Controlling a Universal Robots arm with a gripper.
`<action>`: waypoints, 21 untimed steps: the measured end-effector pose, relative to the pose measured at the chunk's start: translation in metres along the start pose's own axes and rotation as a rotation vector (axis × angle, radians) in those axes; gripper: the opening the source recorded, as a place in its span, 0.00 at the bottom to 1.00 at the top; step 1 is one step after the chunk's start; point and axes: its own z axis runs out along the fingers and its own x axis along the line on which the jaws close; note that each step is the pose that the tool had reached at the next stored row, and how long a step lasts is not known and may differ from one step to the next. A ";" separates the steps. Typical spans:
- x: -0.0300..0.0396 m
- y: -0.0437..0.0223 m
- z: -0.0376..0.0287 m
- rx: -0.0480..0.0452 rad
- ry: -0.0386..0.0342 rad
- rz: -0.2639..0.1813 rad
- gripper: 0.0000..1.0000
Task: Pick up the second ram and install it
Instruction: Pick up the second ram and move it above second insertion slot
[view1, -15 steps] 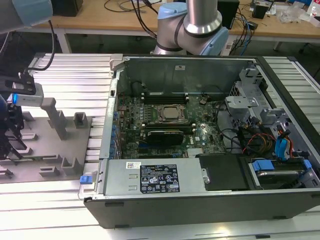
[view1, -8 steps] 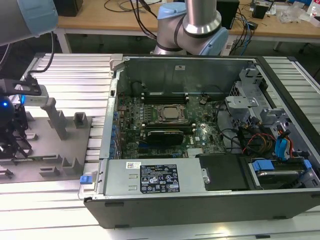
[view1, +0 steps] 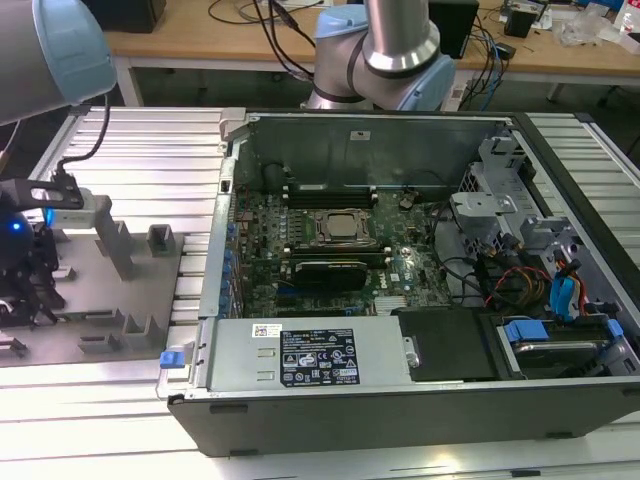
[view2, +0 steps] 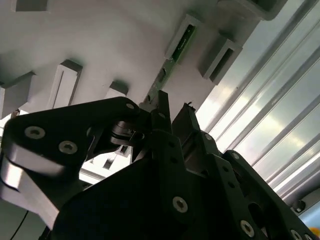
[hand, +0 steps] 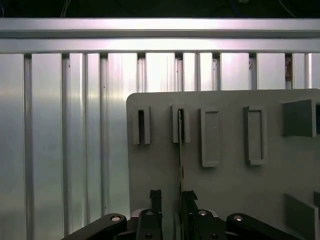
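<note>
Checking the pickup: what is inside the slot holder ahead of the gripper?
The second ram stands on edge, its far end inside the slot holder, its near end between the fingers of the open gripper. Its seated part is covered.

Slim second ram (view2: 177, 50) edgewise in tray (view2: 100, 40)

Power supply label (view1: 316, 357) print illegible.

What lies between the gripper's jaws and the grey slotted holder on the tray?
The slim dark green memory stick, on edge, reaching the black gripper; both wrist views show it.
</note>
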 end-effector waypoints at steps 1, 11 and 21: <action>-0.0005 0.0000 0.0023 0.0000 0.0000 0.002 0.30; -0.0108 0.0080 0.0255 0.0000 0.0000 0.016 0.30; -0.0108 0.0080 0.0260 0.0001 0.0000 0.016 0.13</action>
